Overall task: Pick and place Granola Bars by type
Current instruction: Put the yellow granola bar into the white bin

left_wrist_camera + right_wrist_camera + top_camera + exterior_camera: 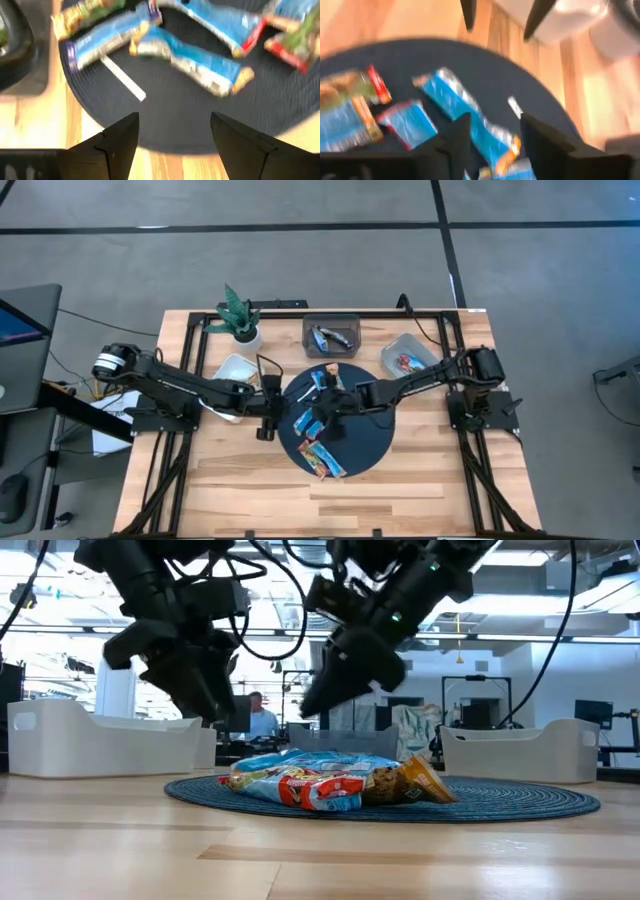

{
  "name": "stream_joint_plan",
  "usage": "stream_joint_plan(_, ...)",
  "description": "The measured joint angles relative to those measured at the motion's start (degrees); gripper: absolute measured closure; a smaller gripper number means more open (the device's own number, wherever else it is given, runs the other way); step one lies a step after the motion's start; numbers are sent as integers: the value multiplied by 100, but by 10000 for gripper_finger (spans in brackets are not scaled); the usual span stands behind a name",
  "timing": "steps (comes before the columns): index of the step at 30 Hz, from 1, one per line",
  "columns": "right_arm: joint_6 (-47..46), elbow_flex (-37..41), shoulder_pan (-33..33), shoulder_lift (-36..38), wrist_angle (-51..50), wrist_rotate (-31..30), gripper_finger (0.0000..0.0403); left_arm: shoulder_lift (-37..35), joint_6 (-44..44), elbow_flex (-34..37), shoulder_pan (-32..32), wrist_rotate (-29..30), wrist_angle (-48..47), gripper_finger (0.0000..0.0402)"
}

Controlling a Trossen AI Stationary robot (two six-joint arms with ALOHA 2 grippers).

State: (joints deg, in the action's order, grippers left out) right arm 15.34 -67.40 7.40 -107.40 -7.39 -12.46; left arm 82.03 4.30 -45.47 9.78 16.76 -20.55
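Observation:
Several granola bars lie in a loose pile on a round dark mat [365, 442]: blue bars [305, 420], more blue ones [322, 380] and multicoloured ones [325, 462]. The low view shows the pile [330, 782] resting flat on the mat. My right gripper [325, 416] hangs open over the mat's middle, with a blue bar [455, 100] just ahead of its fingers [495, 122]. My left gripper [266, 420] is open at the mat's left edge [175, 120], above the mat, with blue bars [200, 62] beyond it.
A thin white stick [122, 77] lies on the mat near the bars. Along the far side stand a white bin [235, 370], a dark bin [330, 333] holding a few items, a clear bin [408, 358] with bars and a potted plant [240, 315]. Bare wood lies nearer.

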Motion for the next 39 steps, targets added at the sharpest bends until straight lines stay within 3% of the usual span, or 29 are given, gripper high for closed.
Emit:
stream_joint_plan(5,-800,-2,226,108,-1255,-537,169,264,158,0,-48,-571,825,161)
stream_joint_plan(8,-1366,-4,394,177,-1877,-595,162,498,292,0,-111,-1009,1224,161)
stream_joint_plan(11,-1834,9,604,198,-2389,-610,166,747,303,0,-204,-1052,1557,161)
stream_joint_plan(17,-2421,24,1109,217,-2685,-897,186,1149,308,0,-526,-1066,1939,161)
stream_joint_plan(23,-2505,22,1453,219,-2674,-1205,208,1205,262,4,-841,-1574,2060,161)
stream_joint_plan(29,-2590,22,1479,219,-2645,-1259,228,1300,-11,5,-1107,-1686,2060,161)
stream_joint_plan(39,-2542,17,1344,219,-2600,-1342,247,1746,-167,-7,-1427,-2649,2450,163)
